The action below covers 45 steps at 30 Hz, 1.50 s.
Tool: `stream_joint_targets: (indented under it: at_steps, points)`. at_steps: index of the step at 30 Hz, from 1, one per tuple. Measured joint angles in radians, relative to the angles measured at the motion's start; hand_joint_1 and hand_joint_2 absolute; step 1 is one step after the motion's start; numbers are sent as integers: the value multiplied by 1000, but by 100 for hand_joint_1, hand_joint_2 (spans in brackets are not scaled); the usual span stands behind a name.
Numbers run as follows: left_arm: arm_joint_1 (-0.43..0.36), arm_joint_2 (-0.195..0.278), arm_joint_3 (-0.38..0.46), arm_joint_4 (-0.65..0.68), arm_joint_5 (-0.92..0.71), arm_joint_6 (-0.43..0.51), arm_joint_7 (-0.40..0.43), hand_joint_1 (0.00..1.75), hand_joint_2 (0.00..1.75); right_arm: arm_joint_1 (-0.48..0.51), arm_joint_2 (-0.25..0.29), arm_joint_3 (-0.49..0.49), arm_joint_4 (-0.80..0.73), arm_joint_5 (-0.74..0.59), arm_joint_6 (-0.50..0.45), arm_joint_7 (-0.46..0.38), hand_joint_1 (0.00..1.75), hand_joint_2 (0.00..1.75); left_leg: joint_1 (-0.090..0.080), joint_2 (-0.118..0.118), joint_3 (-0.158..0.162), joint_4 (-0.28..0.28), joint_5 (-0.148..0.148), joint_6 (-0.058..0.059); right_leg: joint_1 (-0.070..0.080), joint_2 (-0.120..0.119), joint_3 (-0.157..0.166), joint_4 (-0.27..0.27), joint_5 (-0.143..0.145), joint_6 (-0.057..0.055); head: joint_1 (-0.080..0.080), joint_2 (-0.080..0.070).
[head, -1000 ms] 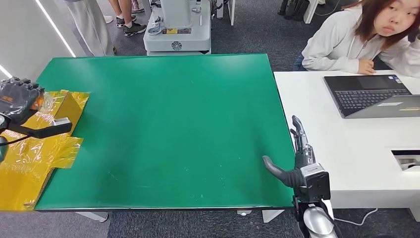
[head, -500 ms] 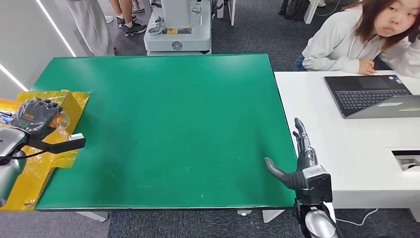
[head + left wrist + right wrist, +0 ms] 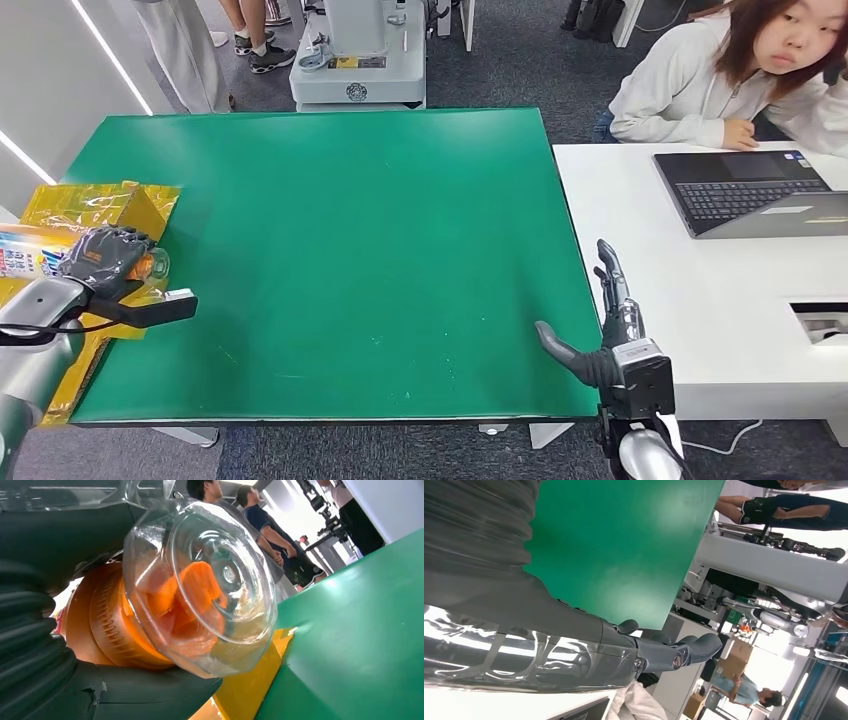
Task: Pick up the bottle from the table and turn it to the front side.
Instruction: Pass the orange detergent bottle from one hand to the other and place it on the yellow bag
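We saw a green bench (image 3: pixel 350 250) with crumpled yellow foil (image 3: pixel 95 205) along its left edge. Just beside its right edge stood a white desk (image 3: pixel 700 300) carrying an open laptop (image 3: pixel 745 190), and a person in a pale hoodie (image 3: pixel 690 90) sat leaning on that desk. Beyond the far edge of the bench stood a white machine base (image 3: pixel 358 60), with people's legs (image 3: pixel 255 30) nearby on the grey carpet.

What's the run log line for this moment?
left hand: holds bottle, lowering it | right hand: open, idle at table edge
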State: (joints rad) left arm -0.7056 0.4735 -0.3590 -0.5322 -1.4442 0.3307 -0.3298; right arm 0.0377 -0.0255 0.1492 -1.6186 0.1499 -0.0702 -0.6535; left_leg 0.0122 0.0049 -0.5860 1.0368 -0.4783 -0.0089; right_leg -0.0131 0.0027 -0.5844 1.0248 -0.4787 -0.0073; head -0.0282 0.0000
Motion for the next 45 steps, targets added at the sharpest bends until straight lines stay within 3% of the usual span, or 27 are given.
stream_joint_targets:
  at_steps: [7, 23, 24, 27, 28, 45]
  points:
    - [-1, -45, 0, 57, 21, -85, 12, 175, 175, 17, -2, -2, -28, 20, 6, 16, 0, 175, 0, -1, 0, 0, 0, 0, 0, 0, 0, 0, 0, 0, 0, 0]
    - [13, -97, 0, 138, 38, -105, 50, 175, 175, 72, -8, -2, -88, 117, -31, 29, 0, 175, 0, 0, 0, 0, 0, 0, 0, 0, 0, 0, 0, 0, 0, 0]
    - [13, -97, 1, 142, 41, -109, 53, 165, 175, 74, -8, -2, -93, 122, -30, 31, 0, 175, 0, 0, 0, 0, 0, 0, 0, 0, 0, 0, 0, 0, 0, 0]
    - [18, -99, 6, 152, 54, -115, 62, 36, 175, 77, -8, -2, -106, 138, -19, 43, 0, 175, 0, 0, 0, 0, 0, 0, 0, 0, 0, 0, 0, 0, 0, 0]
    - [20, -99, 9, 156, 58, -116, 65, 2, 175, 77, -8, -2, -108, 142, -16, 46, 0, 175, 0, 0, 0, 0, 0, 0, 0, 0, 0, 0, 0, 0, 0, 0]
    - [42, -105, 75, 171, 113, -89, 51, 0, 175, 49, -8, 5, -108, 146, 0, 56, 0, 175, 0, -1, 1, -1, 0, 0, 0, -1, 2, 0, 0, 0, 0, 0]
